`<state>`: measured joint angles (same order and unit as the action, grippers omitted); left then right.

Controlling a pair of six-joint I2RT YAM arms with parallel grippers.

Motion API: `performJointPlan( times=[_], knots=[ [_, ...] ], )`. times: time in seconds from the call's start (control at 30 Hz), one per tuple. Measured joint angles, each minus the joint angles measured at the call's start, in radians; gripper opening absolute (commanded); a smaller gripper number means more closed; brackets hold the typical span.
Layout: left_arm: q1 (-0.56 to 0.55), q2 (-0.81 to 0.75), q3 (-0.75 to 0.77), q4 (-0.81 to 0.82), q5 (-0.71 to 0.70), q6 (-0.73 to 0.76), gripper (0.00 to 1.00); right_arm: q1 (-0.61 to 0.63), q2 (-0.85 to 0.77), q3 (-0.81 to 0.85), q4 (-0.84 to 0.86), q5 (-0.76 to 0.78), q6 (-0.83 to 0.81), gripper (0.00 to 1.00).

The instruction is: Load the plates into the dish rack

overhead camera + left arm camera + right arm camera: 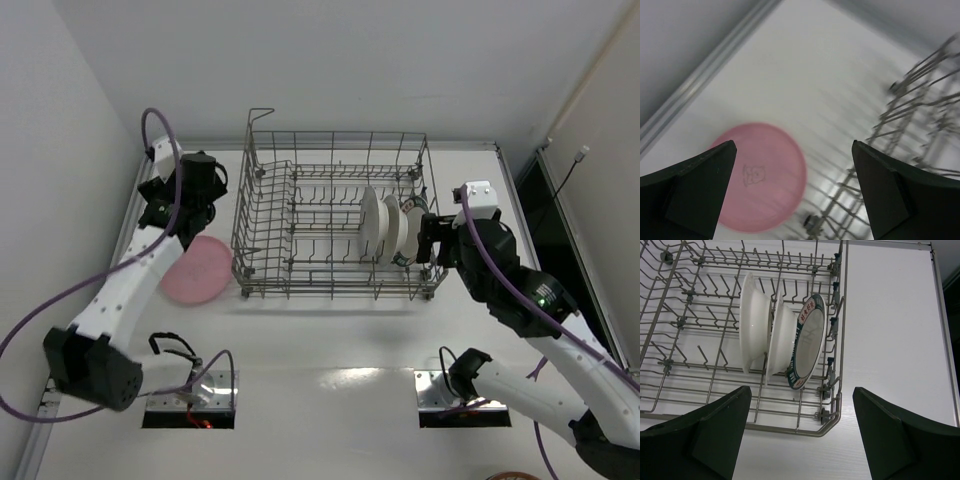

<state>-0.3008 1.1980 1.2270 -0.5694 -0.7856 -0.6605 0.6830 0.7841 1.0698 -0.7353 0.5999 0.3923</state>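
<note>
Pink plate [762,177] lies flat near the counter's [330,340] left edge, beside the rack [262,215] holding three plates [755,330]. Left fingers [695,185] gape above it; right fingers [890,435] apart, empty. Lying flat, it could skid from a pinch.

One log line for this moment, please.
loaded: three plates upright in dish rack | pending: pink plate flat on table left of rack | left gripper: open, empty, near pink plate | right gripper: open, empty, near rack

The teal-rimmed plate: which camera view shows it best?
The right wrist view: the teal-rimmed plate stands large and sharp, its patterned face visible. The top external view shows it small, nearly edge-on. The left wrist view misses it.
</note>
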Motion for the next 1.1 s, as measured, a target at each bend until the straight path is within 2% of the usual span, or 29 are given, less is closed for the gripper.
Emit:
performJointPlan(
  times=[0.13,0.27,0.5,0.63,0.67,0.7,0.87,0.93,0.97,1.1],
  knots=[
    [0.165,0.188,-0.069,0.012,0.211,0.029,1.0,0.0,-0.009,0.0,0.0,0.0,0.0,0.81],
    [0.249,0.333,-0.12,0.013,0.373,0.041,1.0,0.0,-0.012,0.0,0.0,0.0,-0.002,0.81],
    [0.312,0.494,-0.122,0.064,0.585,0.047,1.0,0.0,-0.012,0.0,-0.001,0.0,-0.008,0.81],
    [0.317,0.546,-0.126,0.073,0.644,0.046,1.0,0.0,-0.012,0.0,-0.001,0.0,-0.008,0.81],
    [0.318,0.55,-0.126,0.076,0.653,0.047,0.96,0.0,-0.014,0.0,-0.001,0.0,-0.008,0.81],
    [0.317,0.551,-0.126,0.079,0.667,0.047,0.96,0.0,-0.014,0.0,-0.001,0.0,-0.008,0.81],
    [0.314,0.556,-0.126,0.088,0.745,0.063,0.78,0.0,-0.023,0.0,-0.001,0.0,-0.008,0.81],
    [0.311,0.556,-0.126,0.09,0.771,0.072,0.62,0.0,-0.027,0.0,-0.001,0.0,-0.008,0.81],
    [0.309,0.556,-0.126,0.09,0.78,0.079,0.46,0.0,-0.029,0.0,-0.001,0.0,-0.008,0.81],
    [0.294,0.57,-0.126,0.113,0.856,0.11,0.25,0.0,-0.031,0.0,-0.003,0.0,-0.008,0.81]
  ],
)
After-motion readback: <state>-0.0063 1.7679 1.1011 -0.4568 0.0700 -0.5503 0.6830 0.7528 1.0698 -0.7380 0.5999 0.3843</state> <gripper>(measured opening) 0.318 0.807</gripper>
